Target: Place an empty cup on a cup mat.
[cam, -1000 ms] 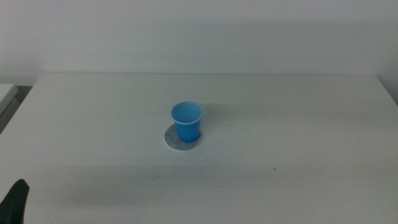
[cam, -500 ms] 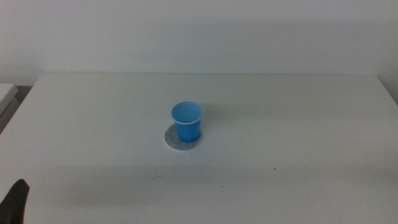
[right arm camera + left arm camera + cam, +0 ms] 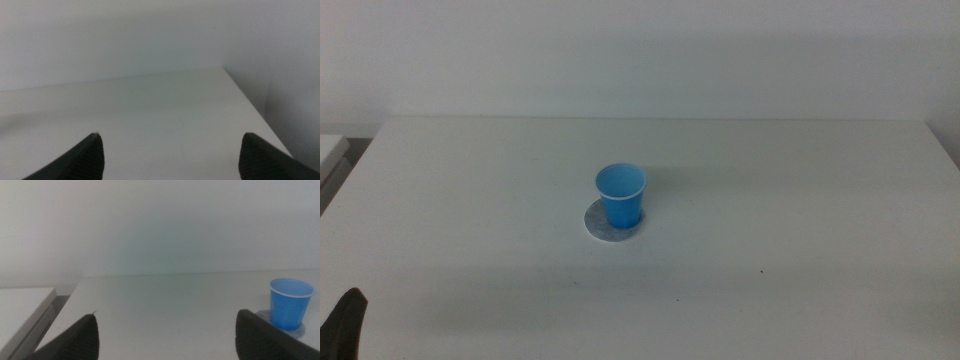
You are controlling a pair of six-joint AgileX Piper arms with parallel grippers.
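Observation:
The blue cup (image 3: 620,195) with a thin white rim stands upright on the grey round cup mat (image 3: 600,226) near the middle of the white table. It is empty, blue inside. The cup (image 3: 290,303) and the mat's edge (image 3: 302,330) also show in the left wrist view, far off to one side. My left gripper (image 3: 167,340) is open and empty, well above the table's front left corner; one dark jaw tip (image 3: 345,322) shows in the middle view. My right gripper (image 3: 170,157) is open and empty, out of the middle view, facing bare table.
The white table (image 3: 800,200) runs to a pale wall at the back. A lower white surface (image 3: 330,150) stands beyond the table's left edge, also in the left wrist view (image 3: 20,305). The table's right edge (image 3: 250,107) drops off in the right wrist view.
The left gripper's jaw tip has stayed in place at the bottom left corner. The cup and the mat have not moved.

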